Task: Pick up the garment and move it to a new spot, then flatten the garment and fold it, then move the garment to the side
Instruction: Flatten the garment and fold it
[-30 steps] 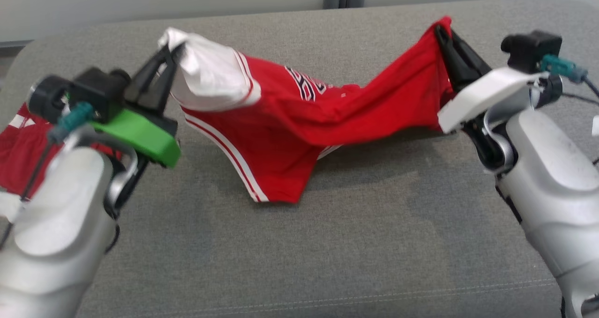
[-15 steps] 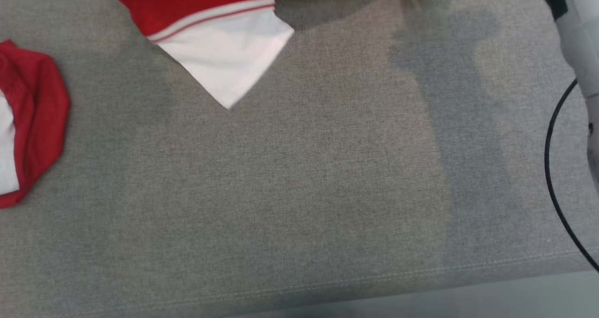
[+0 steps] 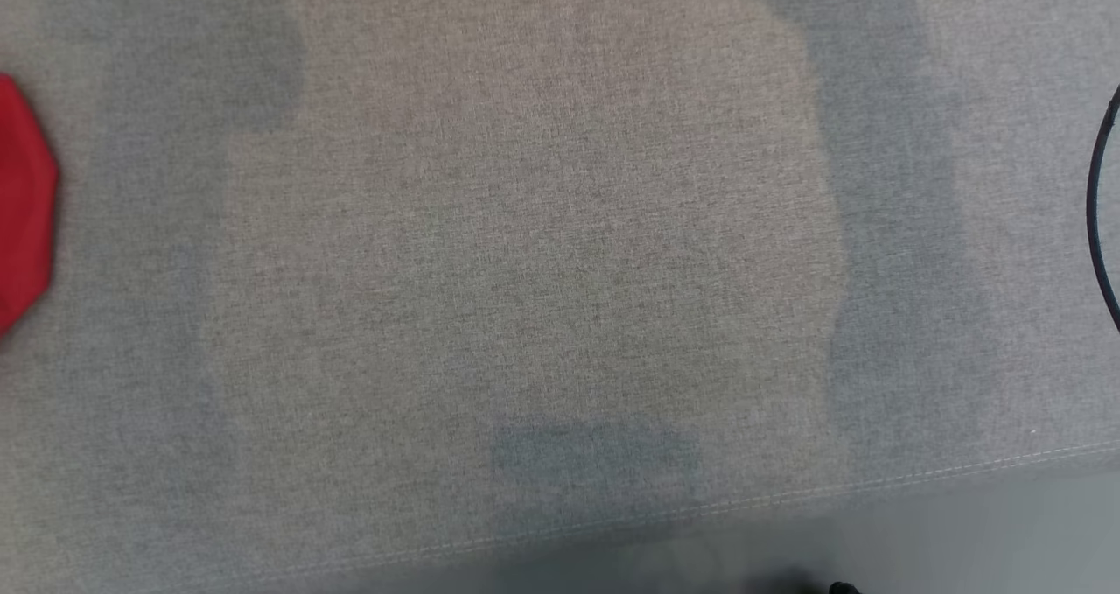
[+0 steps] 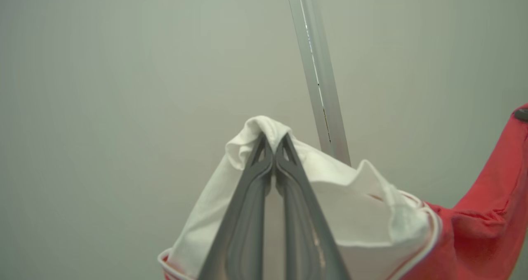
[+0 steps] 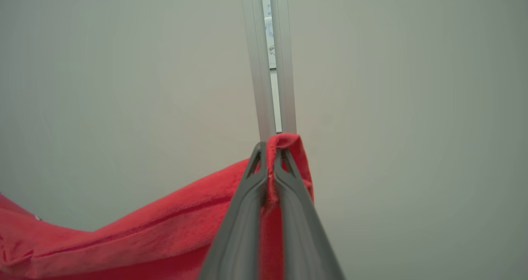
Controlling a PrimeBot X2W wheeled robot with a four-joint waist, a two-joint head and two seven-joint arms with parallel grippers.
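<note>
My head camera has tipped down onto the grey desk (image 3: 525, 227), and the garment (image 4: 350, 214) hangs aloft between my left pincer (image 4: 273, 140), clenched on its white end, and right pincer (image 5: 268, 148), clenched on its red edge: pickup looks done; placing, flattening, folding remain.

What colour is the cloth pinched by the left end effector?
White part of the garment, red-edged; clearest in the left wrist view.

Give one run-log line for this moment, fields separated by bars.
left tool: shut on garment, white part | right tool: shut on garment, red edge | state: held by both tools
</note>
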